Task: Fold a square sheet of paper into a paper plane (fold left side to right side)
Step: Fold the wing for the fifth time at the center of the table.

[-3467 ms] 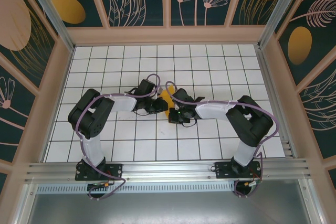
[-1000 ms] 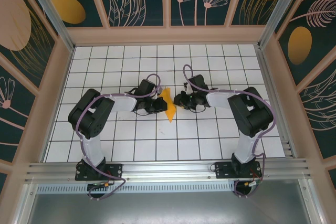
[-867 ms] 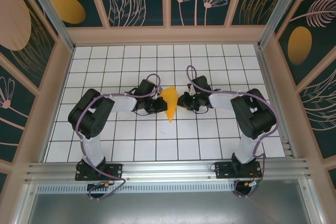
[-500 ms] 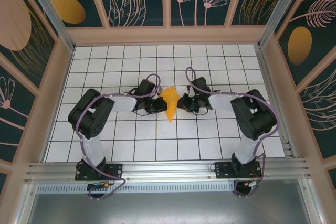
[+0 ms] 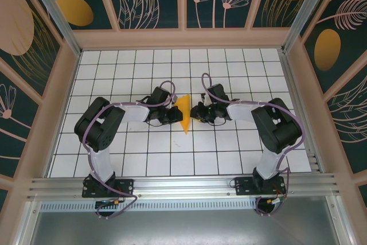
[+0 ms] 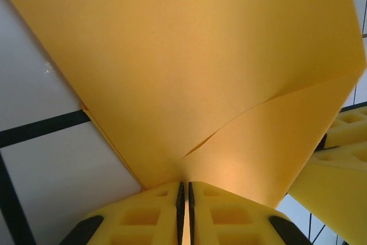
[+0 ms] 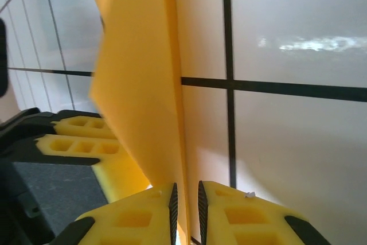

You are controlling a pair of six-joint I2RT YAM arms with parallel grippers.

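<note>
Left gripper [image 6: 184, 187] is pinched shut on the paper plane [image 6: 189, 73], its pads meeting over the layered edge. Your right gripper [image 7: 186, 194] is closed to a sliver too, with the paper's opposite edge not caught between its pads. The plane rests between them on the middle of the worktop [image 5: 229, 153]. Expect it to be feather-light, floppy and quick to crease or tear, so grip where the layers stack and pull gently.

The paper plane [image 5: 183, 113] is plain orange-yellow paper folded to a slim wedge, point toward the near side, in the middle of the bench [image 5: 229, 147]. One flap overlaps another along a curved edge. Only the left pincer [image 5: 174, 116] pinches a side.
</note>
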